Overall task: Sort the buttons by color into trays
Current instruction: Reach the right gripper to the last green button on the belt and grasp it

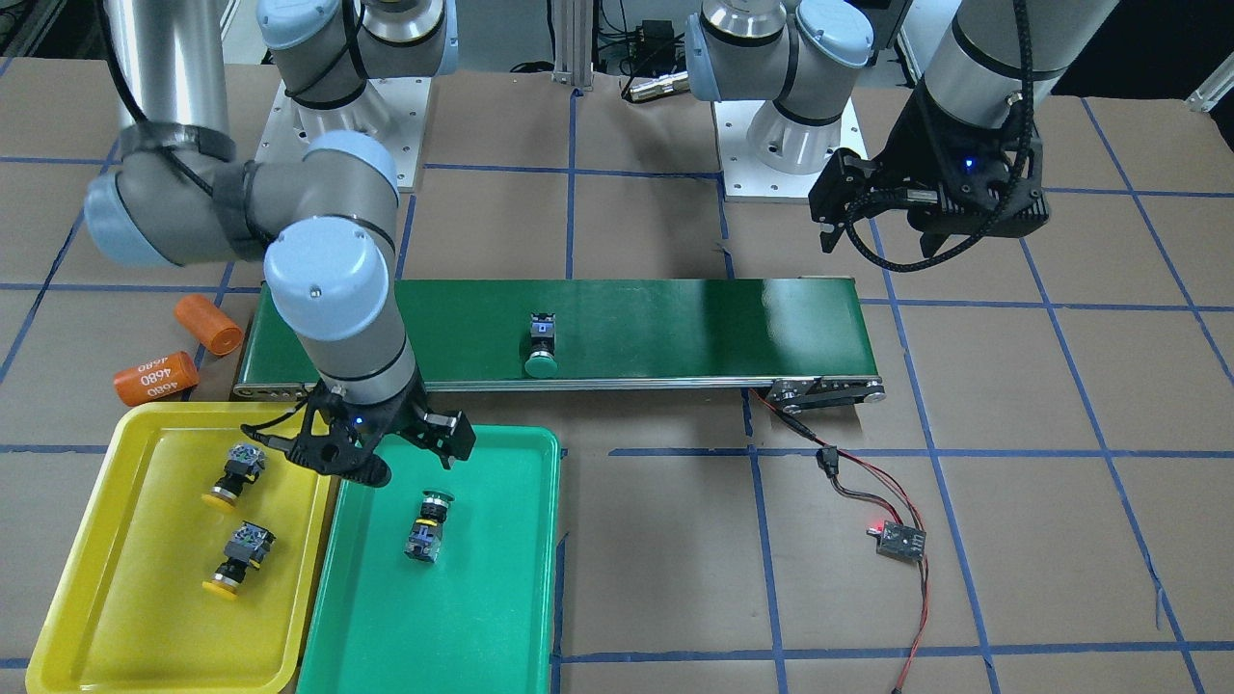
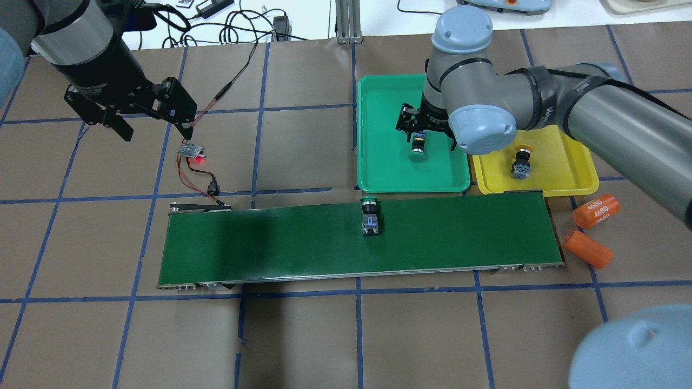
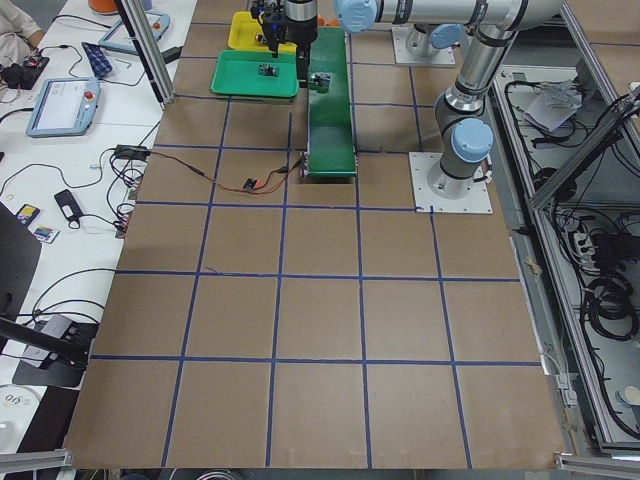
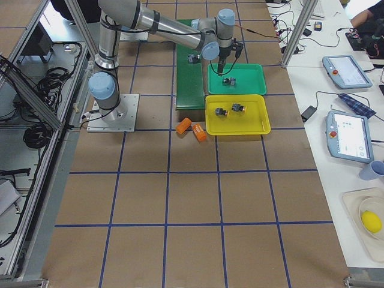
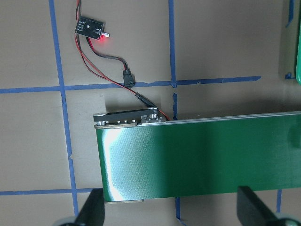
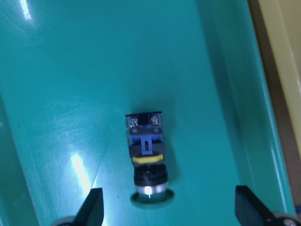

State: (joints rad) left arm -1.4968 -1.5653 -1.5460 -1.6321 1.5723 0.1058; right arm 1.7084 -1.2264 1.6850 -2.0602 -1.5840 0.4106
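While it is bearing every other item, table [image 1: 1060, 578]: is showing a brown surface gridded with blue tape.
Conveyor belt [image 1: 675, 328]: is lying lengthwise between the arm bases and the trays; dark green.
Green tray [image 1: 482, 617]: is sitting just beside the belt's operator-side edge, its long side close against the yellow tray.
Yellow tray [image 1: 116, 598]: is sitting on the robot's-right side of the green tray, near the belt's end.
Left gripper [image 1: 877, 236]: is hanging over the table near the belt's robot's-left end, well apart from both trays; fingers are standing wide apart, holding nothing.
Right gripper [image 1: 413, 464]: is hovering over the green tray; fingers are spread wide, clear of the button lying below and between them.
Orange cylinders [image 1: 207, 323]: two are lying on their sides beside the belt's robot's-right end.
Belt button [image 1: 542, 347]: green cap; is lying on its side near the belt's mid-length, cap pointing toward the trays.
Tray button [image 1: 429, 525]: green cap; is lying on its side in the green tray.
Yellow buttons [image 1: 236, 474]: two are lying on their sides in the yellow tray, apart from each other.
Sensor board [image 1: 899, 540]: is lying on the table, red light glowing, wired to the belt's end.
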